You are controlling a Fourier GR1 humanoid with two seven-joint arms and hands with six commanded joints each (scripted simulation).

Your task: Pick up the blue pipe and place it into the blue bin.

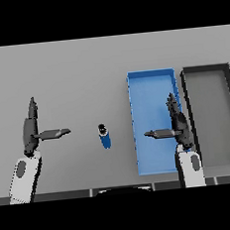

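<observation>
The blue pipe (104, 136) stands on the grey table (73, 76), just left of the blue bin (151, 81) and between the two hands. The left hand (30, 130) and right hand (177, 123) both hover with fingers straight and thumbs spread, holding nothing. The pipe looks short, stiff, light and probably smooth, so a firm pinch across its middle seems best.

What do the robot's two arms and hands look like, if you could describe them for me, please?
Both match. Each forearm is a white, boxy shell with a small dark grey oval marking on its top. The left hand and right hand are dark grey to black, with slim tapered fingers and a thumb. No cables show.
</observation>
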